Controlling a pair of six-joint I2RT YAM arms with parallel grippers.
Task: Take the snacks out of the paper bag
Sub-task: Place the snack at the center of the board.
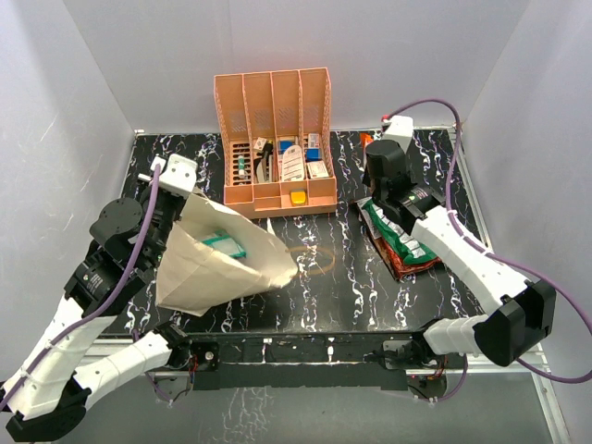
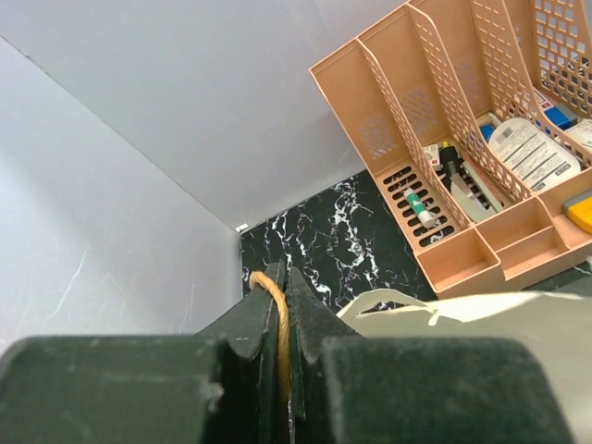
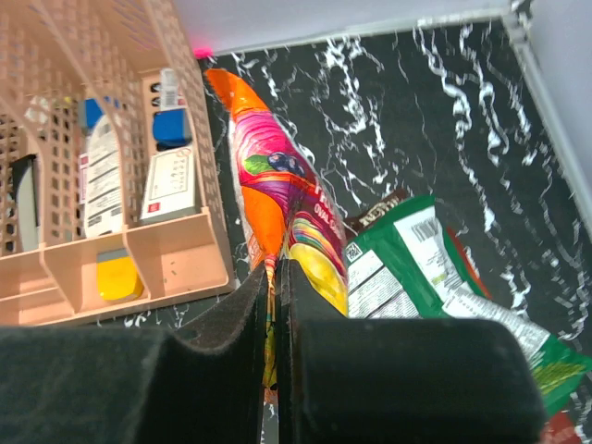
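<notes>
Pinching the cord [image 2: 280, 333] of the bag [image 1: 208, 273] in the left gripper [image 2: 282, 289], jaws closed on it, at lower centre of the left wrist view. Clamping the orange-purple packet [image 3: 277, 185] edgewise in the right gripper [image 3: 275, 277], jaws closed, at centre of the right wrist view. Holding the bag mouth open at lower left of the top view, exposing a teal-white packet [image 1: 225, 242] inside. Hovering over the pile [image 1: 407, 248] at centre right, near the organizer [image 1: 273, 139] at upper centre. Judging mostly done: remaining, releasing the held packet.
</notes>
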